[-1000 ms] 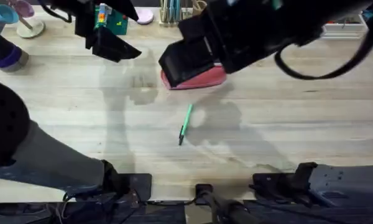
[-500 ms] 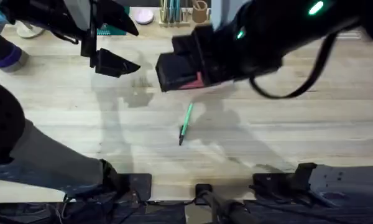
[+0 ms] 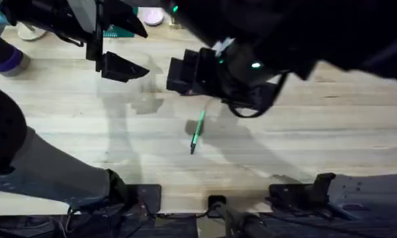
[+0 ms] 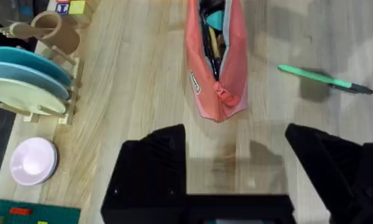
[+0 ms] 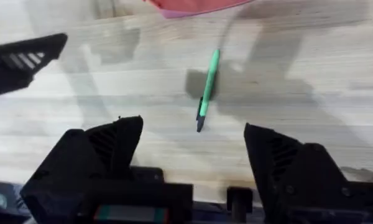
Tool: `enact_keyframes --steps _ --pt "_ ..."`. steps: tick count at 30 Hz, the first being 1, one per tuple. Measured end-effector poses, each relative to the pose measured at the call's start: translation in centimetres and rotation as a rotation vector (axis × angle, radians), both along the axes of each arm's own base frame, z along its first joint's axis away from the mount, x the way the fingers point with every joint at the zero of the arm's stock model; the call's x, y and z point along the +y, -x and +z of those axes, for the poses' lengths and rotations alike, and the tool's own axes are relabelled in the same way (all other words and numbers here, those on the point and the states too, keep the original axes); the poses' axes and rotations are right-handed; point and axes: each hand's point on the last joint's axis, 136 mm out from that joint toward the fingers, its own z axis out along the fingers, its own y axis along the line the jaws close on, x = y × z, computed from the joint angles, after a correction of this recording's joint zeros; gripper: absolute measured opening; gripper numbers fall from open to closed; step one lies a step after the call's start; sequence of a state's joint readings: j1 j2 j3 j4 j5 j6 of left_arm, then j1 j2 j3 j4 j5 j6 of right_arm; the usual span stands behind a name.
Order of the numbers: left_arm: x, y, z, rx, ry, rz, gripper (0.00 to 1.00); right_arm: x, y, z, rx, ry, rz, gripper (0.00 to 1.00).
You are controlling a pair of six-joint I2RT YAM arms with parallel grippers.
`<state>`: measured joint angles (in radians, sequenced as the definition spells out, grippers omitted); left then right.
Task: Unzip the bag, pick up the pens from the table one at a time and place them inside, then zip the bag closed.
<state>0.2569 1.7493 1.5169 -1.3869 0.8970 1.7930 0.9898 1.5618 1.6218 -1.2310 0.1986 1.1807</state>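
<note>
Our left gripper (image 4: 236, 180) hangs spread and empty short of the unzipped bag (image 4: 216, 59), now still after lowering slightly. Our right gripper (image 5: 193, 149), jaws apart, has swung off the bag and now hovers above the green pen (image 5: 207, 89) on the table (image 3: 331, 132), so we judge its pickup comes next.

Plate rack (image 4: 34, 78), pink dish (image 4: 32, 160), perhaps blocks (image 4: 69, 7)
</note>
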Motion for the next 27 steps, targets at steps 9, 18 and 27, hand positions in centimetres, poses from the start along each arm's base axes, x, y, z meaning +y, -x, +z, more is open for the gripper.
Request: enact_keyframes --steps 9,18,27 --pt "0.0 0.0 0.0 -0.002 0.0 -0.001 0.995 1.6 -0.4 -4.6 0.064 0.104 0.01 0.995" --pt "0.0 0.0 0.0 -0.002 -0.001 -0.002 0.995 2.5 -0.1 -7.6 0.094 0.083 0.02 0.995" --pt "0.0 0.0 0.0 -0.002 0.0 -0.002 0.995 2.2 -0.2 -11.6 0.183 0.021 -0.023 0.992"
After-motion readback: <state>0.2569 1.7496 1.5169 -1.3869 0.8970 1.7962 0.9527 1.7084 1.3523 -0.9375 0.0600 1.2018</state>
